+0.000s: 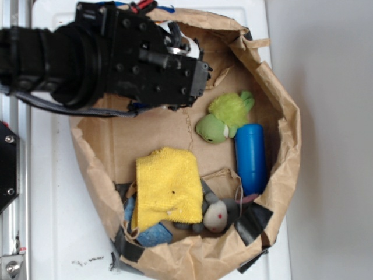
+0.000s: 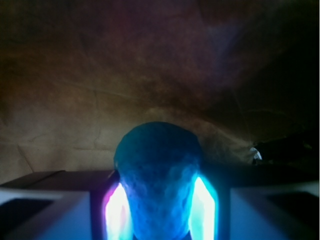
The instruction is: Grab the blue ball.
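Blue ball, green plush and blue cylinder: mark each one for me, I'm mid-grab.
blue ball point(image 2: 159, 170): wrist view, centre of its fuzzy front face between the fingers.
green plush point(image 1: 213, 128): exterior view, on its round head.
blue cylinder point(image 1: 251, 156): exterior view, middle of its smooth side.

White counter point(image 1: 52, 192), scuffed near its lower edge; plain grey surface point(image 1: 332, 140), possibly floor, alongside; metal rail point(image 1: 16, 175) below the end effector point(image 2: 160, 210); even lighting.

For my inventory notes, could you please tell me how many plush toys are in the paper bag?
2: a fuzzy green plush toy lies beside the smooth blue cylinder; a grey plush toy lies by the yellow cloth. The arm may hide others.
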Action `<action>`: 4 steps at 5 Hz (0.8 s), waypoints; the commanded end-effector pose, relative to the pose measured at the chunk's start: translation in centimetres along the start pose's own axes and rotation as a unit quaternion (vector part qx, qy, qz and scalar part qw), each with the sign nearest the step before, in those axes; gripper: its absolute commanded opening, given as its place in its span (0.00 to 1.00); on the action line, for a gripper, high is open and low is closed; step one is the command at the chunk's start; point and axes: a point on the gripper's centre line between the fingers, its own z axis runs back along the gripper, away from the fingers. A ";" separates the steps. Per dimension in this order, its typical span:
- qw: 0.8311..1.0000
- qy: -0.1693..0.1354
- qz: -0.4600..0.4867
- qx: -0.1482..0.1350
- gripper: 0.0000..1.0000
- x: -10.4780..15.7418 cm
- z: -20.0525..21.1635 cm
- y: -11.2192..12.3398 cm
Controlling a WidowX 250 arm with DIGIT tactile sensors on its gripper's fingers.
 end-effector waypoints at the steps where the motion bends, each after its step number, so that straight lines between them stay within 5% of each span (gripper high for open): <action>1: 0.996 0.021 -0.044 -0.073 0.00 1.4 1.9 -0.3; 2: 0.981 0.059 -0.110 -0.145 0.00 0.2 5.8 0.5; 4: 0.928 0.108 -0.326 -0.141 0.00 -0.2 12.0 0.8</action>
